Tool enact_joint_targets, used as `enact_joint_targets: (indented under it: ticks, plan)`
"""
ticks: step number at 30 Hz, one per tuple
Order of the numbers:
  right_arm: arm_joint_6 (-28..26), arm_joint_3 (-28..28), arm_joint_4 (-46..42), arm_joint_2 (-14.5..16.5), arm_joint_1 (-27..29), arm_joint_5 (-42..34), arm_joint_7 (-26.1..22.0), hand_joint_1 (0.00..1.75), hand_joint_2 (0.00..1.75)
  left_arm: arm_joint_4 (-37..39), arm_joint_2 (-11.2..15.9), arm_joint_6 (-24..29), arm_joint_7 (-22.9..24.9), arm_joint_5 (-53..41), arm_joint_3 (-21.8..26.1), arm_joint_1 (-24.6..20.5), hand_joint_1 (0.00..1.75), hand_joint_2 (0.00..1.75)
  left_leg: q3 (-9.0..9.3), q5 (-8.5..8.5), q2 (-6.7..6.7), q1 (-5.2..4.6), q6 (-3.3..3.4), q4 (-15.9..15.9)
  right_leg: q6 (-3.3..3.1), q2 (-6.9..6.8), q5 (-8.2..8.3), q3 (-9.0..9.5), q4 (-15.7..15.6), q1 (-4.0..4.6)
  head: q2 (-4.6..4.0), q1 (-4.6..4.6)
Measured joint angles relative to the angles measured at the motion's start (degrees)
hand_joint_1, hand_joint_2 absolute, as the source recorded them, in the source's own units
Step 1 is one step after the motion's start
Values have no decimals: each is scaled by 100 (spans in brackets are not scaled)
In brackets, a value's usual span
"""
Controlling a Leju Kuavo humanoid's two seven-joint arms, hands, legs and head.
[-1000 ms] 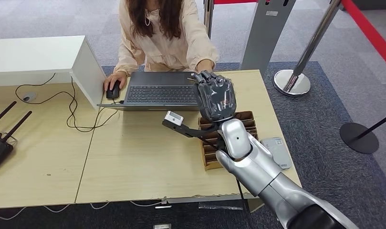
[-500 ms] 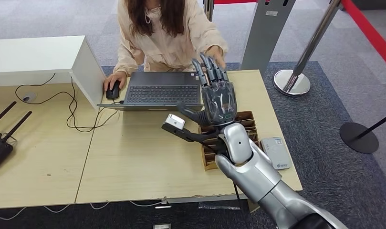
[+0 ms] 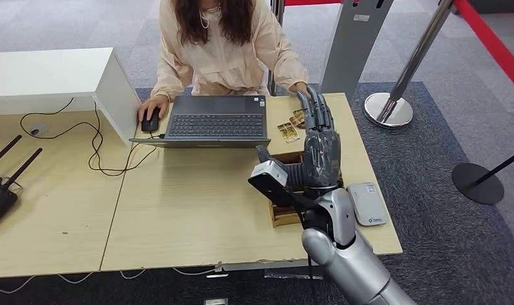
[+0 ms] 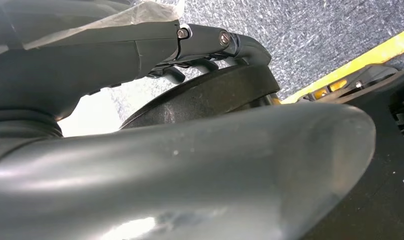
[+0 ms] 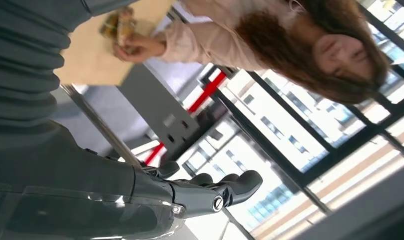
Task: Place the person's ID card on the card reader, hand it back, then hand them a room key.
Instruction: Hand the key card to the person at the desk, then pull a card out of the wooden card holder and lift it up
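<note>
Above the worktop (image 3: 178,210), the right robot hand (image 3: 319,152) hovers spread and empty; dropping carelessly, it could knock the card reader (image 3: 367,203) off the edge.

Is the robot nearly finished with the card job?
Probably near the end. The card reader has no card on it, and the right hand holds nothing, with its fingers straight. Small cards lie on the table by the person's hand. Whether one is the room key, I cannot tell.
</note>
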Motion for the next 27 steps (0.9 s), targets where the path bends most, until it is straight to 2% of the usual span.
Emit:
enact_joint_targets:
  ticks: [2, 4, 6, 7, 9, 13, 18, 24, 27]
  plan:
    - [1, -42, -152, -130, 170, -691, 68, 0, 87, 0, 0, 26, -20, 40, 27, 7, 0, 0, -2, 0, 2, 0, 0, 0, 0, 1, 0, 0, 0, 0, 0, 1]
    - [3, -42, -226, -261, 283, -1736, 52, 0, 0, 0, 0, 45, -42, 73, 60, 11, 0, 0, -3, 0, 5, -1, 0, 0, 0, 2, 0, 0, -1, -1, 0, 0]
    - [4, -24, -239, -382, 357, -2642, -20, 0, 0, 0, 0, 54, -55, 88, 91, 13, 0, 0, -4, 0, 6, -1, 0, 0, 0, 2, 0, 0, -1, -1, 0, 0]
    - [3, -18, -239, -433, 391, -2789, -54, 0, 0, 0, 0, 57, -58, 90, 103, 15, 0, 0, -4, 0, 5, 0, 0, 0, 0, 2, 0, 0, 0, -1, 0, 0]
    - [2, -8, -238, -511, 450, -2556, -100, 0, 0, 0, 0, 58, -60, 78, 118, 18, 0, 0, -2, 0, 5, 0, 0, 0, 0, 2, 1, 0, 0, -1, 0, -1]
    - [18, 24, -238, -645, 479, -1809, 4, 0, 175, 0, 0, 55, -57, 36, 123, 17, 0, 0, -2, 0, 4, 2, 0, 0, 0, 2, 0, 0, 2, 0, 0, 1]
    - [232, 126, -238, -832, 388, -669, 501, 0, 175, 0, 0, 40, -46, -28, 123, 15, 0, 0, -5, 0, 5, 1, 0, 0, 0, 2, 1, 0, 2, 0, 0, -1]
    - [317, 162, -235, -881, 345, -455, 615, 0, 175, 0, 0, 37, -46, -48, 123, 15, 0, 0, -5, 0, 5, 1, 0, 0, 0, 2, 1, 1, 2, 0, 0, -1]
    - [683, 300, -217, -1054, 136, 130, 949, 0, 175, 0, 2, 10, -37, -107, 122, 13, 0, 0, -5, 0, 5, 1, 0, 0, 0, 2, 1, 1, 2, -1, 0, 0]
